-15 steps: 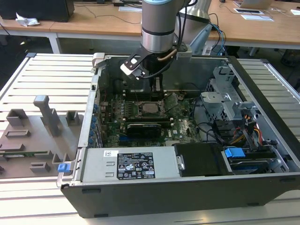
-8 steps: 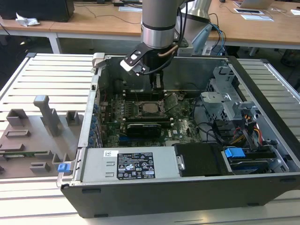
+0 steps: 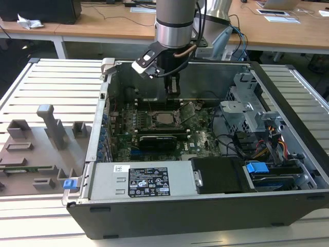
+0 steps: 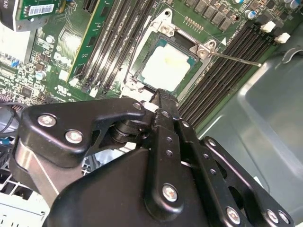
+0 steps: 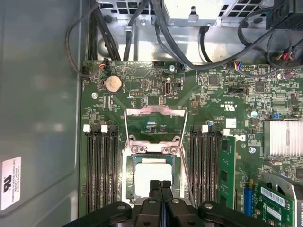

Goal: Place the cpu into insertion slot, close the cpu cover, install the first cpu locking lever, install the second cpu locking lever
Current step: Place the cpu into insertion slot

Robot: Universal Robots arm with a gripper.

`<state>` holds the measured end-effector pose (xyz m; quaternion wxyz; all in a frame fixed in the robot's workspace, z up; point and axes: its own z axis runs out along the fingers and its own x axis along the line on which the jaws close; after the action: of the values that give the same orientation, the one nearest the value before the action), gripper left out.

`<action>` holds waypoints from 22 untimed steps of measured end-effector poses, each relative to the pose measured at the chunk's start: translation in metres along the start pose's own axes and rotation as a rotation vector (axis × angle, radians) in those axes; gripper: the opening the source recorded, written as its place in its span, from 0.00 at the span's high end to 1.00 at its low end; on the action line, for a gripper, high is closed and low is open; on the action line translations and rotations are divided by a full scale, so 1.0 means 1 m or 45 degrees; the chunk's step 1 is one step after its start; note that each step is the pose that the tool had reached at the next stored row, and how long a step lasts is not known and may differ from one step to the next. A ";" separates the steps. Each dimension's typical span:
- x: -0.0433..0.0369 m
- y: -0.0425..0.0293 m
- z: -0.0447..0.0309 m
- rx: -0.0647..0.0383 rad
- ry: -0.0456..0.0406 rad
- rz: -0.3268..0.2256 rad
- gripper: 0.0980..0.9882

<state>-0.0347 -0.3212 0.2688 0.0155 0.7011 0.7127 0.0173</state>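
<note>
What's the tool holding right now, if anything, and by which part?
Nothing is held. The tool is shut and empty, with its tips together just above the cpu on the board.

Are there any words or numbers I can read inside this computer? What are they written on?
Nothing reads clearly enough to quote.
Big label on the grey power supply: print too small.
White sticker on the case wall: too small.
White marks on the green circuit board: too small.
Barcode sticker in the second wrist view: too small.
</note>
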 end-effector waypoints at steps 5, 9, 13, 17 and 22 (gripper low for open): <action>0.0000 0.0006 -0.0124 0.000 0.000 0.000 0.99; 0.0000 0.0010 -0.0204 0.000 0.000 0.000 0.99; 0.0000 0.0010 -0.0206 0.000 0.000 0.000 0.99; 0.0000 0.0010 -0.0209 0.000 0.000 0.000 0.99; 0.0000 0.0010 -0.0212 0.000 0.000 0.000 0.99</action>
<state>-0.0347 -0.3212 0.2900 0.0156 0.7011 0.7127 0.0173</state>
